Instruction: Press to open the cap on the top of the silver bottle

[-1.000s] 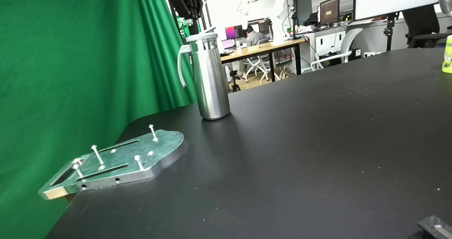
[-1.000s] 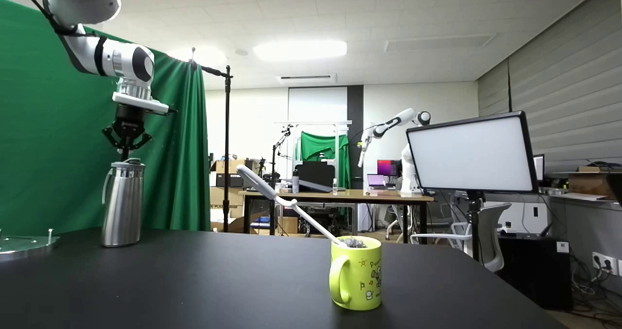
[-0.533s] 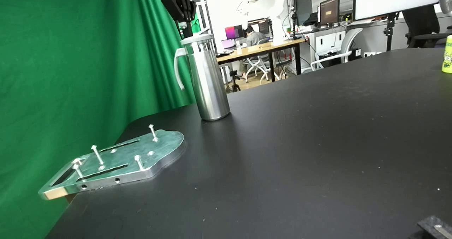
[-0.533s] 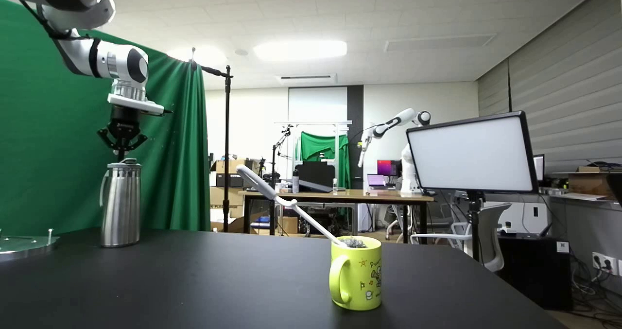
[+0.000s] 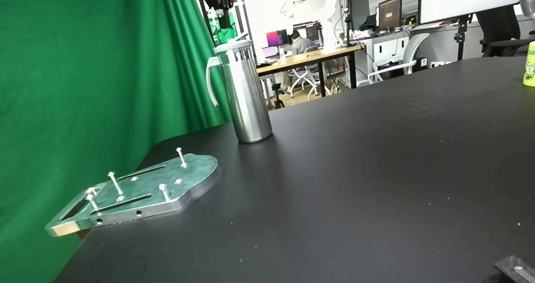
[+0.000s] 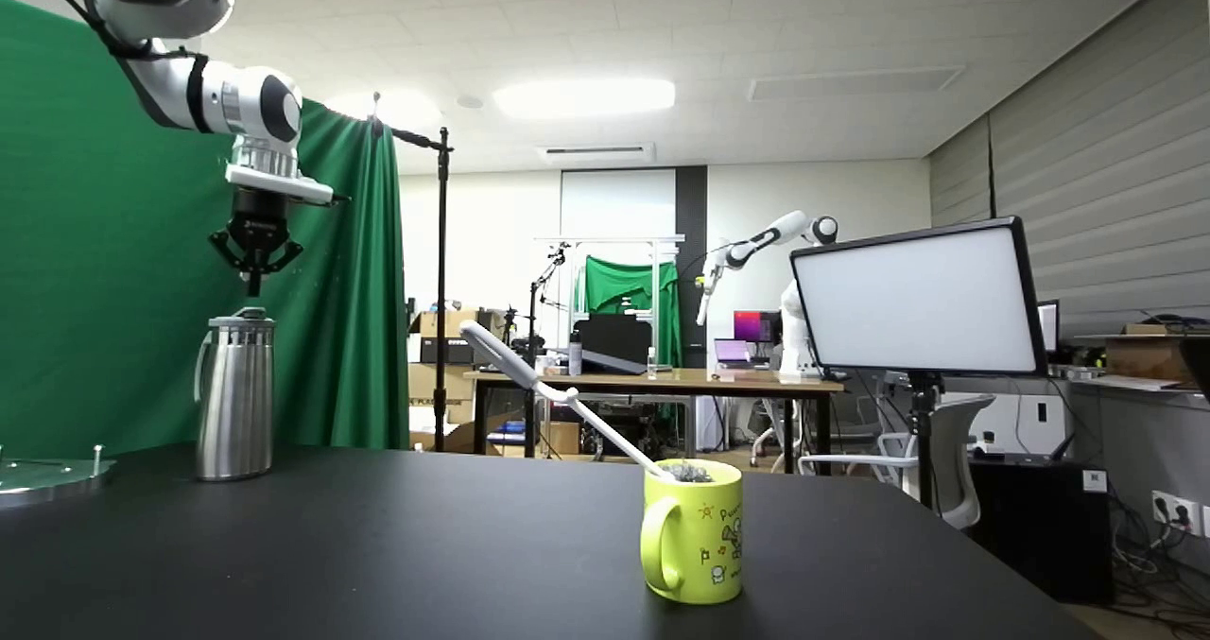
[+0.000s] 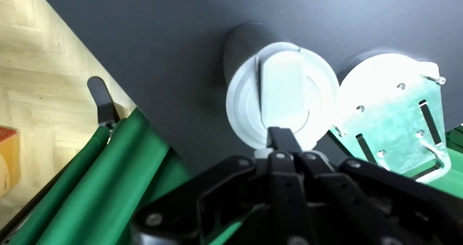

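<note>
A silver bottle [image 6: 234, 404] stands upright on a black desk [image 6: 425, 545]; above it, not touching, hangs the tool [image 6: 253, 290], its jaws closed together on nothing. The shiny body is probably stiff and slippery: any grasp belongs on the handle [image 5: 209, 82], while pressing needs only the pale cap [image 7: 284, 89].
</note>
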Controlling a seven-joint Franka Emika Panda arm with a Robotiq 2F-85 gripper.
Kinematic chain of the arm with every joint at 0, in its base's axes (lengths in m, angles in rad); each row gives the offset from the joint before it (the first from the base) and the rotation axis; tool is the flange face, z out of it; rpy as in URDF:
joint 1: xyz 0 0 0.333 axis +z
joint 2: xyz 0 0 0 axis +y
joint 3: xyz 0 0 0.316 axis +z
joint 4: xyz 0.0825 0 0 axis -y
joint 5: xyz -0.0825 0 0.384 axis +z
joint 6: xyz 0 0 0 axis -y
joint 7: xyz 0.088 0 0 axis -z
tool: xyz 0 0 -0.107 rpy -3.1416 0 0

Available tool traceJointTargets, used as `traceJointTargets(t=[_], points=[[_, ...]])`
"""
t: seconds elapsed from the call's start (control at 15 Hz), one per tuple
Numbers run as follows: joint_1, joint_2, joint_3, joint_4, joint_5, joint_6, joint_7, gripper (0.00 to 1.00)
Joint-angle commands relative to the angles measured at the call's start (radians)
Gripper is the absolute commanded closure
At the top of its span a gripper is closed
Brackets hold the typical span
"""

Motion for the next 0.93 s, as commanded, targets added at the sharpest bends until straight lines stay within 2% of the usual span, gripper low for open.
traceJointTargets(t=[0.0,0.13,0.73,0.87], points=[[-0.026,-0.1,-0.002,-0.07,-0.001,0.015,0.001,0.71],[-0.043,-0.155,-0.003,-0.118,-0.002,0.022,-0.002,0.64],[-0.152,-0.466,-0.024,-0.521,-0.013,0.111,0.002,0.03],[-0.177,-0.534,-0.029,-0.617,-0.01,0.129,0.0,0.0]])
